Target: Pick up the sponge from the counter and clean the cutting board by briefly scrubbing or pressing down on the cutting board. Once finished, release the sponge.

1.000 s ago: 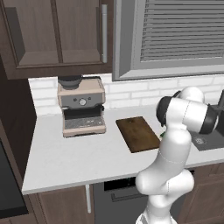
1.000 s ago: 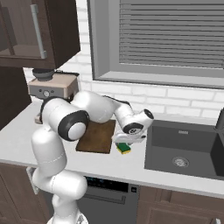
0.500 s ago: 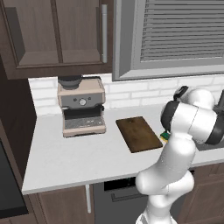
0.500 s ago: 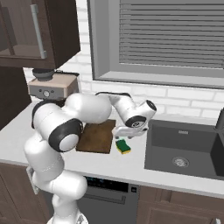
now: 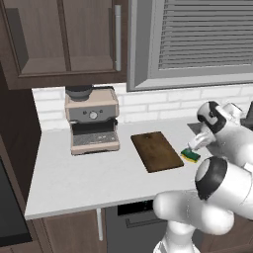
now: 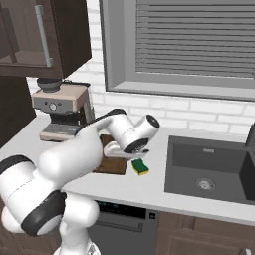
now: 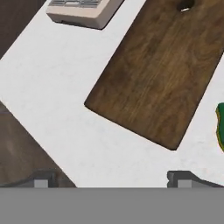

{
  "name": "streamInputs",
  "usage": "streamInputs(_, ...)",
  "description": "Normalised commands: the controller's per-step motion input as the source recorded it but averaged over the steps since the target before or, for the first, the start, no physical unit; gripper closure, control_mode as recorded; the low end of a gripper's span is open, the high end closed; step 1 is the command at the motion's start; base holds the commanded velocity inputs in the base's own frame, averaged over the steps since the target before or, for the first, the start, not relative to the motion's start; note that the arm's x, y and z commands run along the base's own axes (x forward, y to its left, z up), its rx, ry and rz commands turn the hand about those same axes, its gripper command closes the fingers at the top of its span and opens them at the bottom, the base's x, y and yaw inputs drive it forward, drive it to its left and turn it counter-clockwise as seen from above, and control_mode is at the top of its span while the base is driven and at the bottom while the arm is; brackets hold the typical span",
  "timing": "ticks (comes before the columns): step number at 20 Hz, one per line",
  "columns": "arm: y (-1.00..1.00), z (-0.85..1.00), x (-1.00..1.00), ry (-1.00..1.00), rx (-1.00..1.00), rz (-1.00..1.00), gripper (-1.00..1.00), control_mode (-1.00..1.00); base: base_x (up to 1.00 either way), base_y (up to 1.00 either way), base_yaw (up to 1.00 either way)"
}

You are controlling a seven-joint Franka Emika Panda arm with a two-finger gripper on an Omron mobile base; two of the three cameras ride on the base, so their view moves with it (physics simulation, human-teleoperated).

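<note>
gripper point(image 7: 113, 178) spread wide, empty | sponge point(image 6: 140, 167) beside cutting board point(image 7: 159, 70) | writing: seemingly none legible

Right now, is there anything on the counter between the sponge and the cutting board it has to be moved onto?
Nothing visible. The sponge lies on the counter just off the cutting board's near right corner, with only bare worktop between them. The open gripper hangs above the board's edge, beside the sponge.
</note>
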Motion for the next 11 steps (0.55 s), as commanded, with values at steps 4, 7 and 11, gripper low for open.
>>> streamInputs(4,0.93,0.41,-0.87,-0.06,-0.01,-0.36,-1.00,-1.00,0.00,0.00,0.00)
streamInputs(7,0.61,0.34,-0.49,0.00,0.00,-0.23,-1.00,-1.00,0.00,0.00,0.00)
streamInputs(11,0.39,0.42,-0.50,0.00,-0.02,-0.16,-1.00,-1.00,0.00,0.00,0.00)
